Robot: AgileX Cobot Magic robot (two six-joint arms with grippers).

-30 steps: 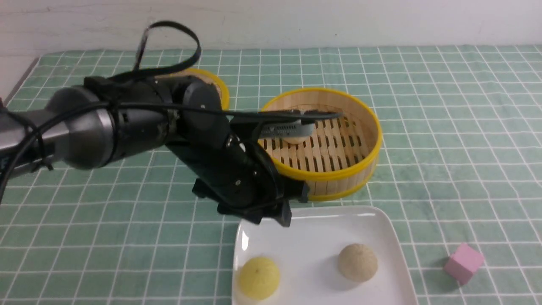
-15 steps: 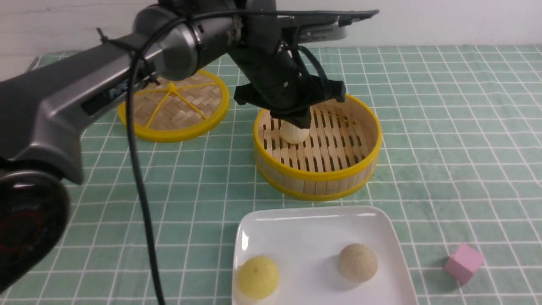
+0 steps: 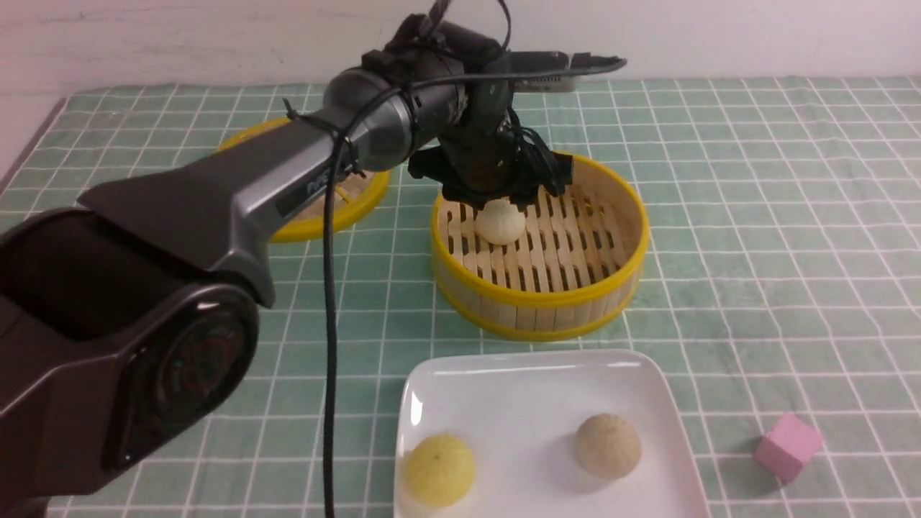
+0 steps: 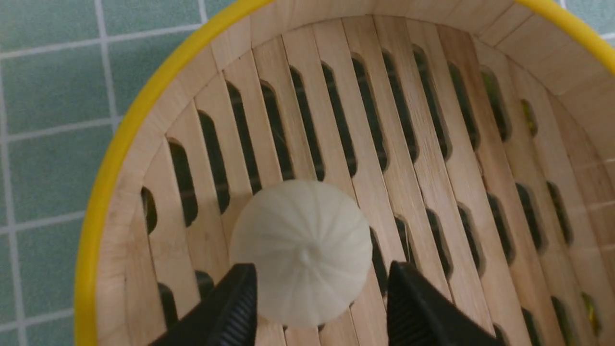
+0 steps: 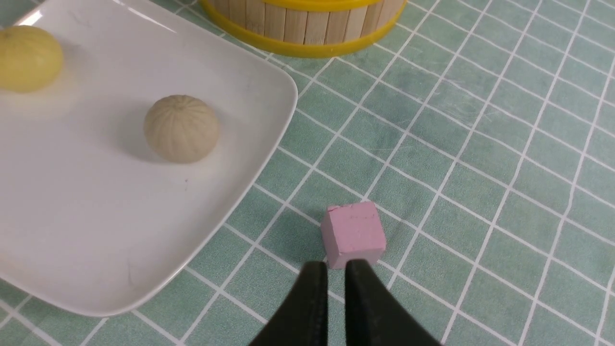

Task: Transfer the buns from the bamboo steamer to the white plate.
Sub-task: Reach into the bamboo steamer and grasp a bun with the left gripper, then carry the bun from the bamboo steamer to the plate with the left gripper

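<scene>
Steamer wall (image 4: 120, 250) nr bun (image 4: 300, 250); floor beyond free

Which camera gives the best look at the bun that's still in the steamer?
The left wrist view: the bun fills the middle, pleats clear, lying on the slats between the open jaws. The front view shows the bun small, just below the jaws. The right wrist view misses it, showing the steamer only from outside.

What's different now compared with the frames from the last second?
The left arm swung from near the white plate over to the bamboo steamer. Its left claw now stands open astride the pale bun there, which is not lifted. That bun, the yellow bun and beige bun on the plate, and the pink cube stayed put.
</scene>
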